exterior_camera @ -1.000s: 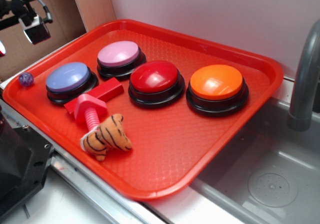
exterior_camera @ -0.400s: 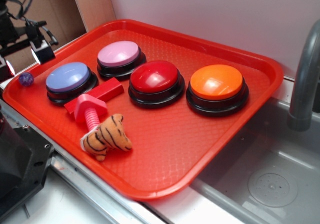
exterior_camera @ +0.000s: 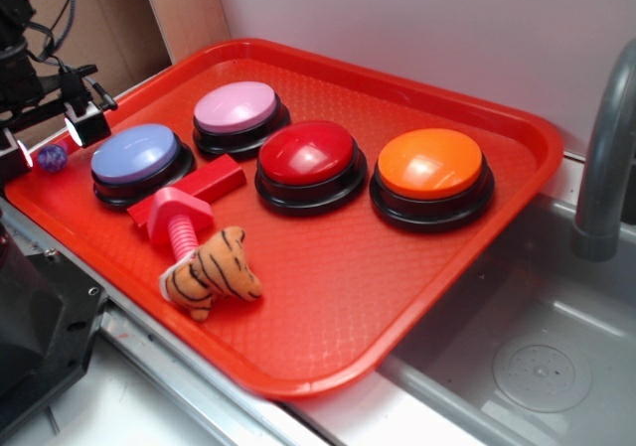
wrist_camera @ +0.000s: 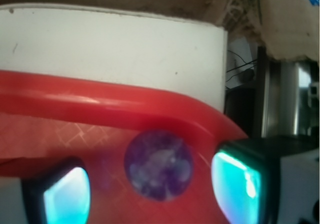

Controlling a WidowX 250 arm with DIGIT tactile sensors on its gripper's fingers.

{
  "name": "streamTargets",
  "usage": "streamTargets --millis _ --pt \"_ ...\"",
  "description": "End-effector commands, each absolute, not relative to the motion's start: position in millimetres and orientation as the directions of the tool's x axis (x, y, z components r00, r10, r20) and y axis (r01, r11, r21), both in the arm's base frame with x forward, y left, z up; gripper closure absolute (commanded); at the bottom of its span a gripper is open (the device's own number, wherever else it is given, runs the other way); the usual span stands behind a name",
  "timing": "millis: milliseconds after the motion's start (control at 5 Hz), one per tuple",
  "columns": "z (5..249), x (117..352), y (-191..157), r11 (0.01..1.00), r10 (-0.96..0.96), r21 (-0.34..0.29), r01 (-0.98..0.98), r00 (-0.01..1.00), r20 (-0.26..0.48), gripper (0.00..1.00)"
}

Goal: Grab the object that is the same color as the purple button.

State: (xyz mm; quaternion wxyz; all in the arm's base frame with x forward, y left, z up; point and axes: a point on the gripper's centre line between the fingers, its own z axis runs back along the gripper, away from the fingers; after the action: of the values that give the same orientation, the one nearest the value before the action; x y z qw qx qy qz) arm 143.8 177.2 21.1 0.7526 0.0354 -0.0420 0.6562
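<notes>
I have the gripper (exterior_camera: 50,140) spread open at the left corner of the red plastic tray (exterior_camera: 437,257), its 2 fingers on either side of the tiny dark purple sparkly ball (exterior_camera: 52,157), which sits just inside the rim, left of the purple dome button (exterior_camera: 134,153). Wrist view puts the ball (wrist_camera: 158,165) centred between the pads (wrist_camera: 239,186), apparently untouched. Approach looks finished; closing and lifting remain. Being round, it has no long axis or heading.
</notes>
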Motion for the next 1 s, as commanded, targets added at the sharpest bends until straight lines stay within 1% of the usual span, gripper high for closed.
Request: streamTargets --millis 0,400,600,800 --pt "16.4 136.4 175.1 0.117 0.984 0.002 -0.993 0.116 0.134 0.93" --pt "13.4 139.8 172.6 0.123 0.983 0.008 -0.992 0.123 0.133 1.00" --pt "20.0 141.4 169.9 0.193 0.968 -0.032 -0.981 0.185 0.168 1.00" --pt "39.0 143.6 162.2 0.359 0.920 -0.084 -0.930 0.337 0.202 1.00"
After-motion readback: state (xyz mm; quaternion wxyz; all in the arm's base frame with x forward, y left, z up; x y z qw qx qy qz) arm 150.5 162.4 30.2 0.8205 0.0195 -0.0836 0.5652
